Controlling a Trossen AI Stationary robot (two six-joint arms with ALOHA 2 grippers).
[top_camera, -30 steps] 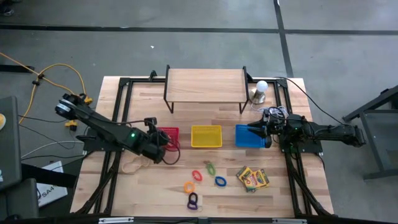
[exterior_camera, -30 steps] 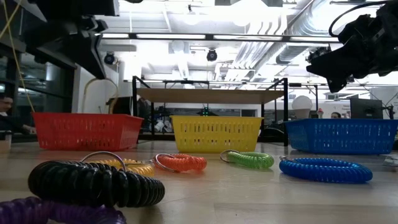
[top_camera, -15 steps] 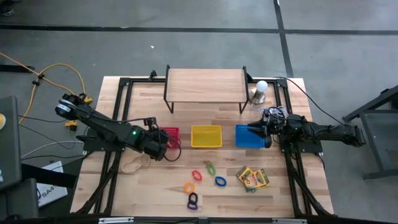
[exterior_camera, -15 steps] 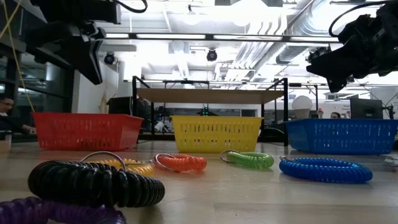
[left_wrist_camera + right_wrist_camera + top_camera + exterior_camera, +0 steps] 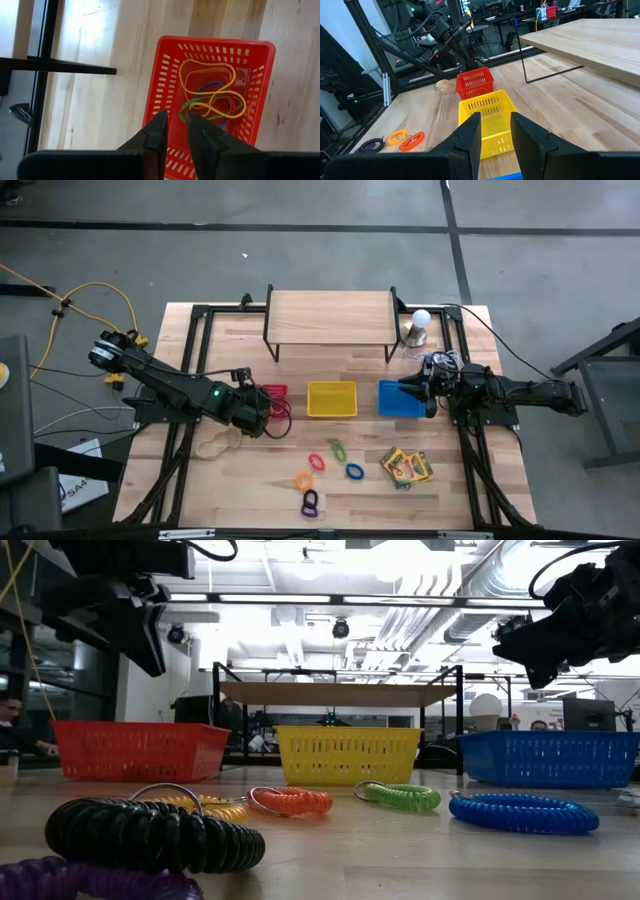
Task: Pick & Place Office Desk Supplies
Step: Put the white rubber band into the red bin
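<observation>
- Nearest to the left pincer [image 5: 174,131] we see its own fingers a narrow gap apart with nothing between them, poised over the near wall of the red basket [image 5: 160,90].
- The rubber bands [image 5: 212,92] lie loose in that basket — just beyond the fingertips.
- The remaining loose bands [image 5: 213,446] lie on the surface [image 5: 250,480] beside this arm; the left is nearer than the right pincer [image 5: 412,389], parted and empty over the blue basket [image 5: 392,402].
- A second ago the left pincer stood shut over the basket; it has stayed there — and opened.
</observation>
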